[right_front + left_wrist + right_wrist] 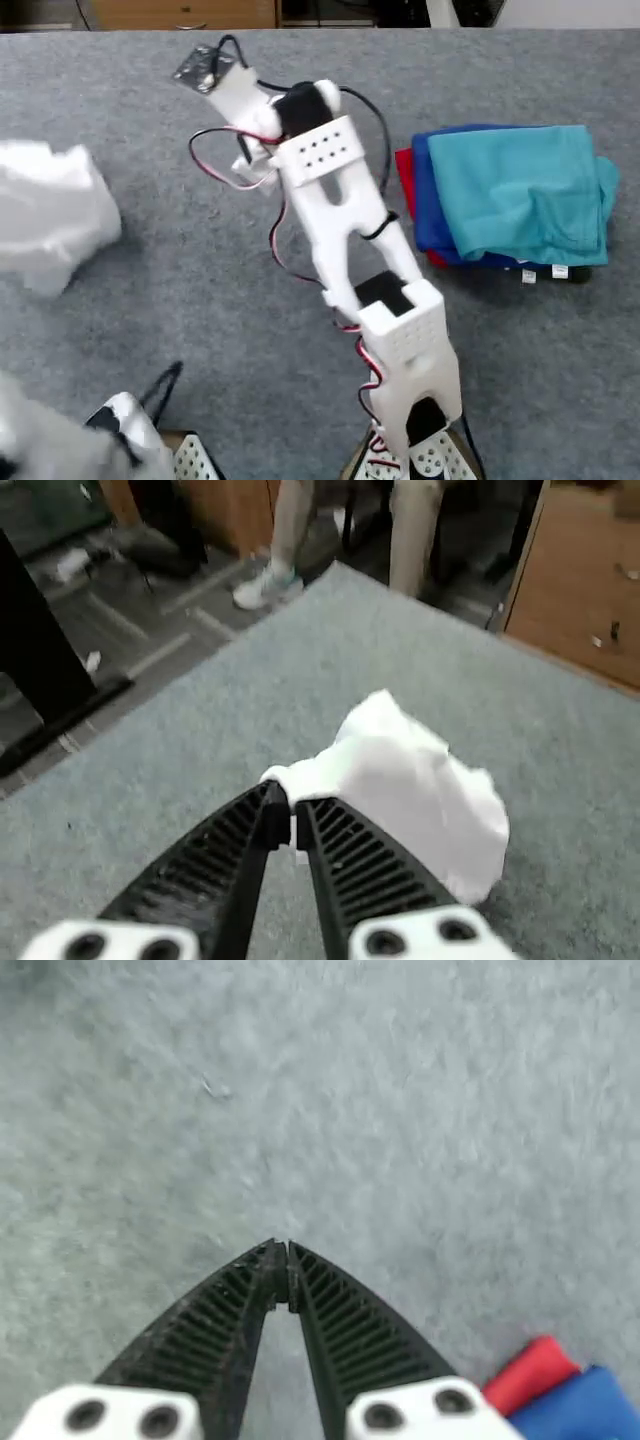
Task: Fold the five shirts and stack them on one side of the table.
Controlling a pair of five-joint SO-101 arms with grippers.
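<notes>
Grey felt table (200, 330); folded stack (510, 195) on it, teal over blue over red; white shirt (420, 790) well left of stack, pinched by left gripper (290, 808); right gripper (283, 1258) clenched empty, left of stack; wood cabinet (590, 580) beyond table.

The white printed-plastic arm (345, 215) is showing perforated brackets and black motor blocks, with red and black cables (195, 155) trailing alongside. The right gripper (288, 1250) and left gripper (292, 805) are both sporting black ribbed fingers on white, screw-holed mounts.
</notes>
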